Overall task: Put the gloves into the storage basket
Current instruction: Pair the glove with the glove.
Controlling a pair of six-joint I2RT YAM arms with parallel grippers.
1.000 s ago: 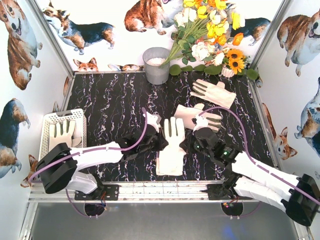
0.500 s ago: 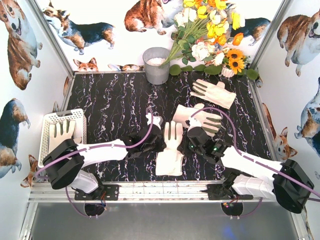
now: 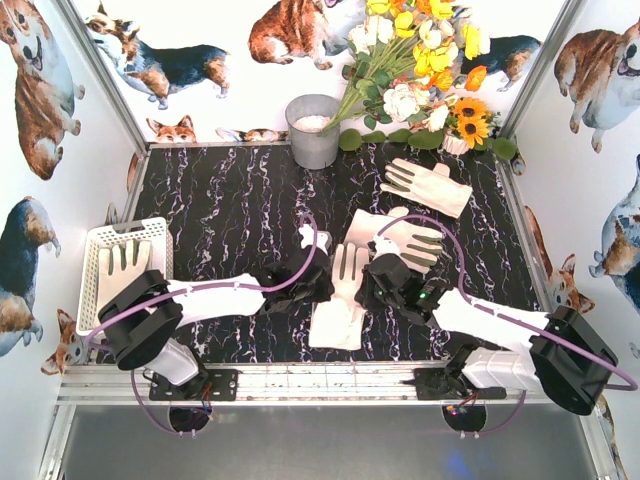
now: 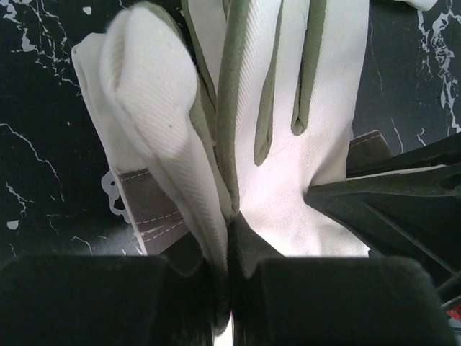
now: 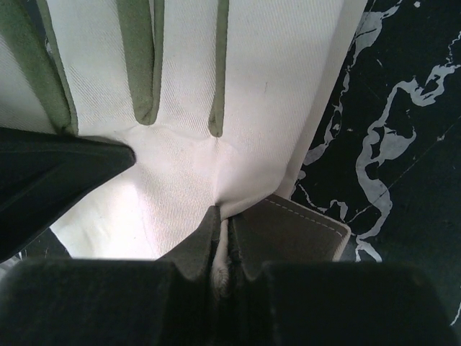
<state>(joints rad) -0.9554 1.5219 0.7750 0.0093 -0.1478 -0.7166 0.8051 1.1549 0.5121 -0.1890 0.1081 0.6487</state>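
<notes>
Near edge: both arms reach inward from their bases and meet over one glove at the centre of the black marbled table (image 3: 220,220).

Left gripper (image 4: 230,249): jaws clamped together on the left edge of the held glove (image 3: 340,305), near the base of the thumb. The thumb is folded upward beside the pinch.

Right gripper (image 5: 225,241): jaws clamped together on the opposite, right edge of the same glove, at the seam just above the grey-olive cuff patch.

Held glove: long axis runs near to far, leaning slightly right at the far end. The cuff is toward the arm bases and the fingers point away. The visible face is cream-white with grey-olive strips between the fingers. Whether it is lifted clear of the table cannot be told.

Storage basket (image 3: 92,270): at the left edge of the table, beside the left arm, its long side running near to far. It is well apart from the held glove. The stored glove (image 3: 125,265) lies inside along the basket's length, fingers pointing away.

Middle glove (image 3: 405,235): just beyond the right gripper and partly covered by it, fingers pointing right.

Far glove (image 3: 428,187): lies diagonally, fingers toward the far left, cuff to the right.

Rear: grey bucket (image 3: 313,130) and flowers (image 3: 420,70) at the back wall.
</notes>
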